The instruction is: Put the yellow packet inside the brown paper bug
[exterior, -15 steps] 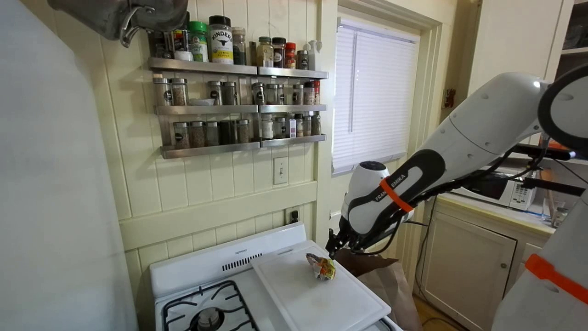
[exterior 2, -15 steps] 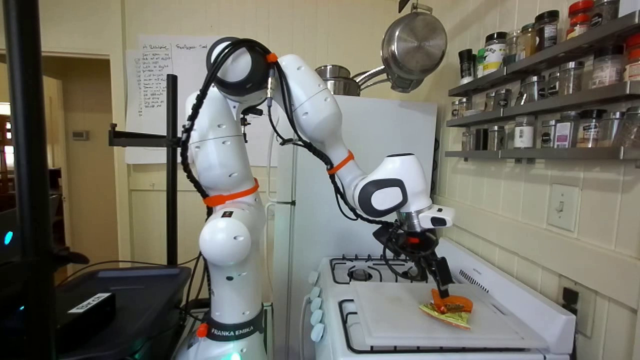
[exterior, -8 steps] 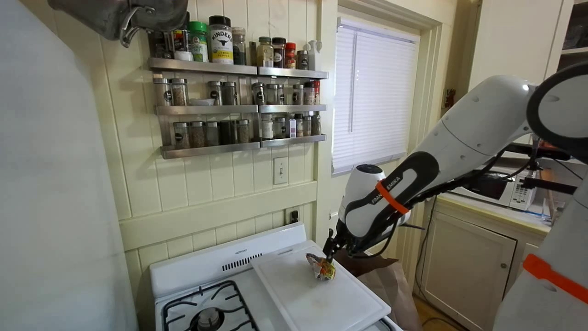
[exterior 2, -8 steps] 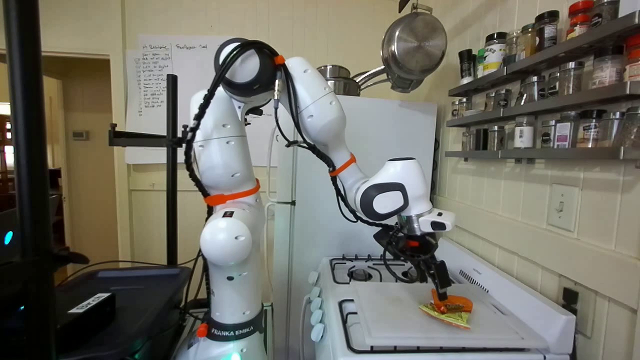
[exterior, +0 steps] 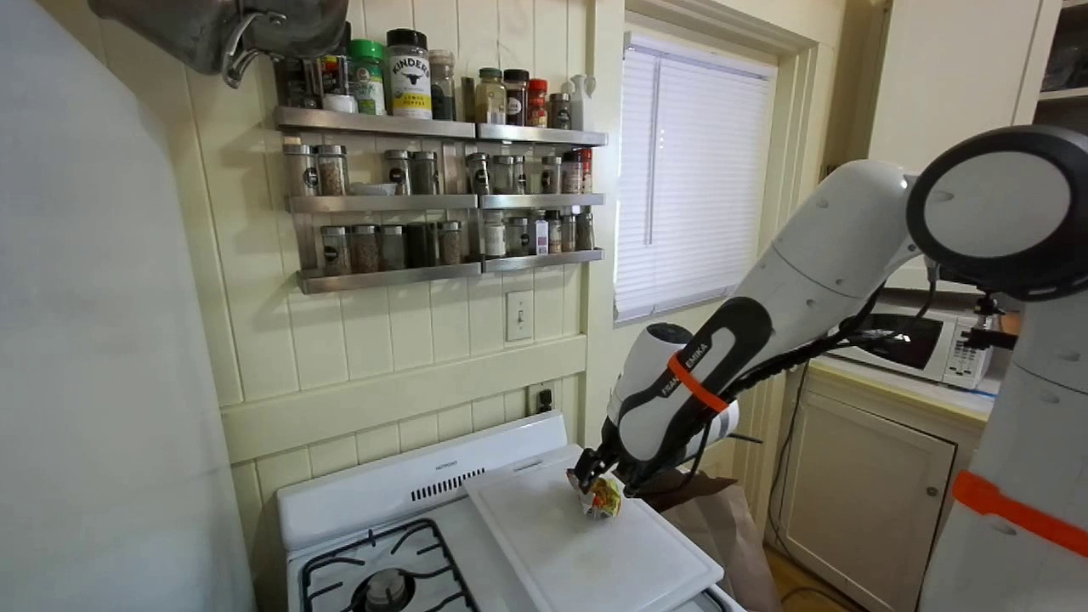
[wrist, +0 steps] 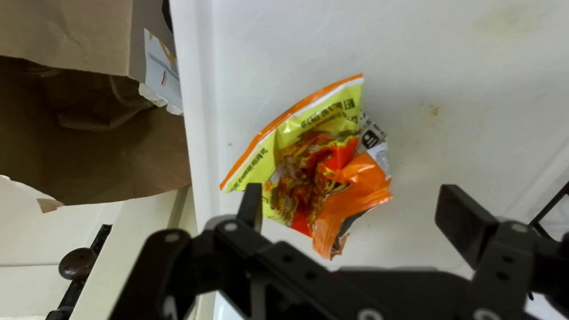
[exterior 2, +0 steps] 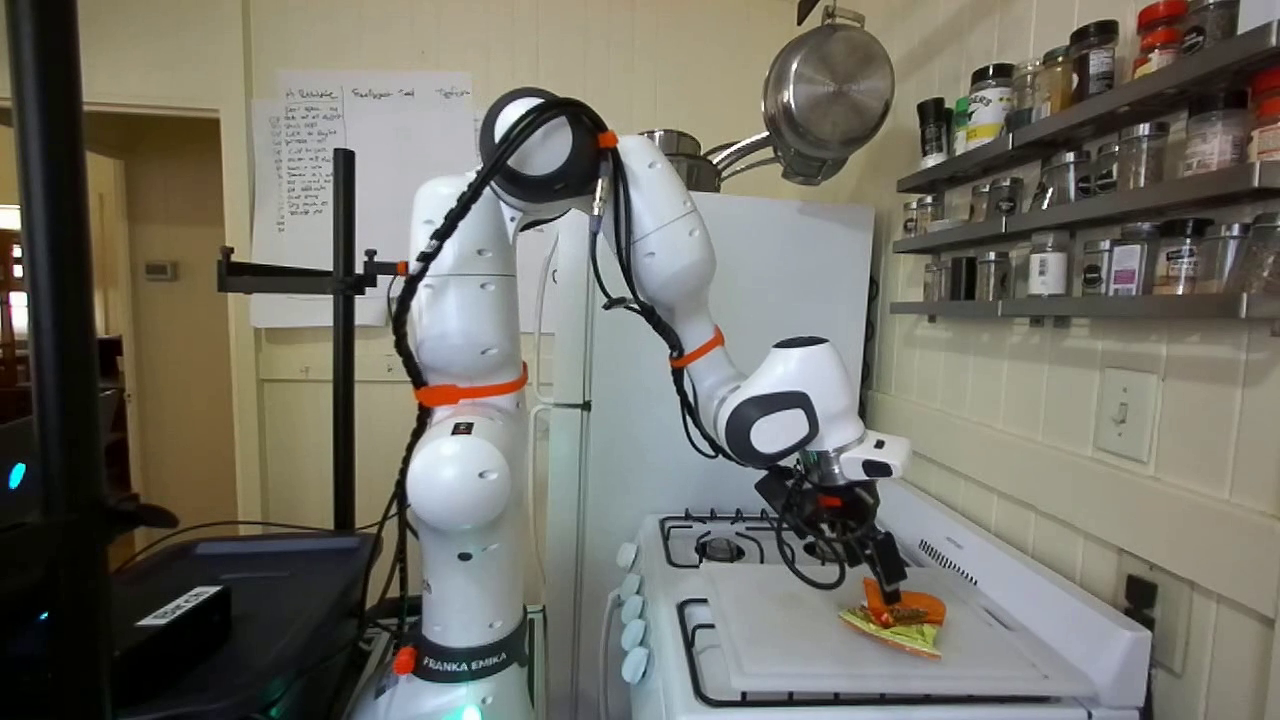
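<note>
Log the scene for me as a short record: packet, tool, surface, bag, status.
packet: yellow and orange, crumpled, lying flat
tool: open, close to the packet, holding nothing; contact unclear
surface: white board, laid over part of the stove
bag: brown paper, mouth open, beside the stove
status: packet not yet in the bag

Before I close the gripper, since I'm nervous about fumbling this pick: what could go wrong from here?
Two risks. In the wrist view the yellow packet lies off-centre from the open gripper, toward the picture's left, so closing might shove it or pinch just one edge. The brown paper bag beside the white board has an uneven rim, so the packet may snag there or drop outside.
</note>
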Robot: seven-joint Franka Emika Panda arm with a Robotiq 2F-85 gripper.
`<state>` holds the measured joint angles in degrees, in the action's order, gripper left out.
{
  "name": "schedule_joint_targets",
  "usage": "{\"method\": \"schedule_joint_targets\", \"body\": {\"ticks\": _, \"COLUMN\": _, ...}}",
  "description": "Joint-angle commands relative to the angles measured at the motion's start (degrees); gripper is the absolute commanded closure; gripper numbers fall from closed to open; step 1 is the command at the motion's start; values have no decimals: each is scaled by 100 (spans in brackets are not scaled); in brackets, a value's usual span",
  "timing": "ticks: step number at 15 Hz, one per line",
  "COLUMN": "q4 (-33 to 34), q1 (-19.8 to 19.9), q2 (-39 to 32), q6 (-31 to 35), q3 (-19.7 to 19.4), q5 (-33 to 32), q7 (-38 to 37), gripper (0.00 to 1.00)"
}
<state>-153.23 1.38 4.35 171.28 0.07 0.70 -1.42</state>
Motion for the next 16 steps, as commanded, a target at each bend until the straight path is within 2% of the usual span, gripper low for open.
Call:
{"method": "schedule_joint_targets", "body": {"ticks": 1, "q4": 158, "q1": -124, "q2": -439, "q6": 379, "q3": 38, "q5": 172, "q7": -105, "gripper": 0}}
{"method": "schedule_joint_targets", "body": {"ticks": 7, "q4": 355, "q1": -216, "q2": -854, "q6": 697, "q3": 156, "q5": 320, "q7": -107, "gripper": 1}}
{"method": "schedule_joint_targets", "body": {"ticks": 8, "q4": 387, "q1": -224, "q2": -917, "q6": 737, "q3": 178, "q5": 322, "q7": -105, "gripper": 8}}
{"method": "schedule_joint_targets", "body": {"ticks": 9, "q4": 431, "q1": -196, "q2": -1005, "q6": 791, "q3": 241, "q5": 402, "q7": -26, "gripper": 26}}
{"method": "schedule_joint_targets", "body": {"ticks": 10, "q4": 479, "q1": -184, "q2": -1090, "q6": 849, "q3": 265, "q5": 403, "q7": -21, "gripper": 30}}
{"method": "schedule_joint_targets", "body": {"ticks": 12, "q4": 566, "q1": -188, "q2": -1194, "q6": 942, "q3": 229, "q5": 315, "q7": -76, "gripper": 47}}
{"method": "schedule_joint_targets", "body": {"ticks": 16, "q4": 762, "q1": 79, "q2": -1214, "q6": 910, "q3": 292, "q5": 408, "q7": 52, "gripper": 79}}
